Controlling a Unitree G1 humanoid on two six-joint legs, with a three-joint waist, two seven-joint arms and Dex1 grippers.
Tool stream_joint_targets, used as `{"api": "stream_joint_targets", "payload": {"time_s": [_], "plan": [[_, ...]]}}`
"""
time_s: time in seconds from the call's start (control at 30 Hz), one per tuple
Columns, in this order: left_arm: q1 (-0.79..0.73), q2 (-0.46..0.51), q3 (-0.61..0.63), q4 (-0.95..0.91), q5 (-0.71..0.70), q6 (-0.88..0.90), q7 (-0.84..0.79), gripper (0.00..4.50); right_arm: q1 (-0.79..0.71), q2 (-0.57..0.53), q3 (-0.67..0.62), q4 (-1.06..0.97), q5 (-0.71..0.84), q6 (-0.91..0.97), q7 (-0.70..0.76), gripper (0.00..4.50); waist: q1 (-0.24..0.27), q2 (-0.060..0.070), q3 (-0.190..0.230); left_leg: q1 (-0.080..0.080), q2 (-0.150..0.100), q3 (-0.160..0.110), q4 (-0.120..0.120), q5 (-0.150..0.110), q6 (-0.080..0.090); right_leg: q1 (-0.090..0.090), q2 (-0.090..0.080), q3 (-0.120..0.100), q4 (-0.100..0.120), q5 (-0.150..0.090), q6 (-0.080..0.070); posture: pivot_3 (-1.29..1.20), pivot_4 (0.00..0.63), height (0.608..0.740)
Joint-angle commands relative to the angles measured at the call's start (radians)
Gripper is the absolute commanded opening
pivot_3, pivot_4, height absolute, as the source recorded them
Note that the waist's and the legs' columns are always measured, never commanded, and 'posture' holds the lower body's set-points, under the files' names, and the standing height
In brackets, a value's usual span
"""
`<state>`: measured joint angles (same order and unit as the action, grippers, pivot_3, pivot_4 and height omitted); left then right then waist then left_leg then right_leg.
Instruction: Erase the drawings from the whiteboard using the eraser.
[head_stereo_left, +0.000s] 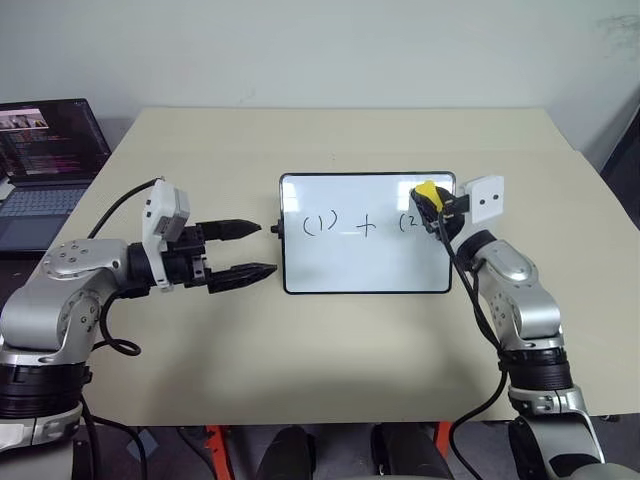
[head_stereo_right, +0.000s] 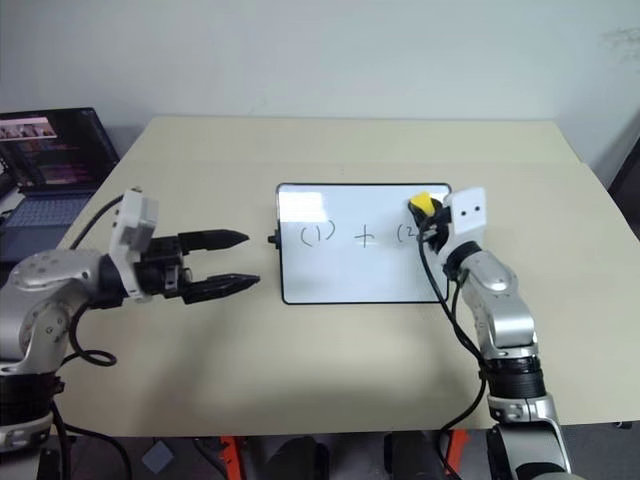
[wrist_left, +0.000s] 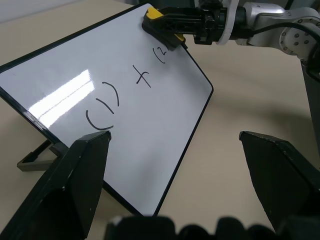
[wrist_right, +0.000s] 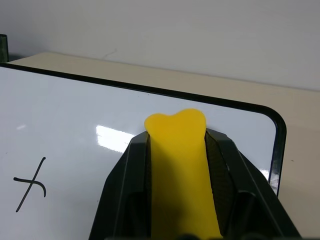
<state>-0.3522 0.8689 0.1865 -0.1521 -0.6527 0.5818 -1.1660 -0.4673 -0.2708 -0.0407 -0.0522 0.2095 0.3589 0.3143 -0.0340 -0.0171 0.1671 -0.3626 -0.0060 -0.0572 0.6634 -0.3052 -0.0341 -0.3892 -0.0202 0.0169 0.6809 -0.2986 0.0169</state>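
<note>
right gripper (head_stereo_right: 428, 212) clamps eraser (head_stereo_right: 421, 203) | against whiteboard (head_stereo_right: 350, 275) | left gripper (head_stereo_right: 238, 262) fingers apart

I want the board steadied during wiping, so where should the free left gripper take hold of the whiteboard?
Probably the whiteboard's left edge, from its left side. The left gripper already stands open beside that edge, level with it, and the thin frame should fit between its fingers. The right gripper holds the eraser at the far end, so they stay apart.

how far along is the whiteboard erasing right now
Done: the right pincer is shut on the eraser and has it over the whiteboard's upper right corner, by the "(2". In hand: that last mark, whose closing bracket is hidden behind the eraser. Left: the drawings, since "(1)", "+" and "(2" are still there. The left pincer is open beside the board's left edge, apart from it.
</note>
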Motion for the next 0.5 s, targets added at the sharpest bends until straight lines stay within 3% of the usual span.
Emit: {"api": "stream_joint_targets", "payload": {"time_s": [0.03,0.5], "plan": [[0.002,0.017,0.035,-0.031,-0.014,-0.002,0.003,4.50,0.055,-0.009,0.022,-0.020,-0.010,0.050,0.010,1.18,0.000,0.000,0.000,0.000,0.000,0.000,0.000,0.000,0.000,0.000,0.000,0.000,0.000,0.000,0.000,0.00,0.150,0.740],[0.007,0.007,0.027,-0.038,-0.019,0.000,0.005,4.50,0.232,-0.084,0.015,-0.185,-0.014,0.188,-0.004,1.18,0.003,-0.004,-0.002,0.001,0.000,0.000,0.001,0.000,0.000,0.001,0.000,0.000,0.000,0.000,0.000,0.00,0.150,0.740]]}}
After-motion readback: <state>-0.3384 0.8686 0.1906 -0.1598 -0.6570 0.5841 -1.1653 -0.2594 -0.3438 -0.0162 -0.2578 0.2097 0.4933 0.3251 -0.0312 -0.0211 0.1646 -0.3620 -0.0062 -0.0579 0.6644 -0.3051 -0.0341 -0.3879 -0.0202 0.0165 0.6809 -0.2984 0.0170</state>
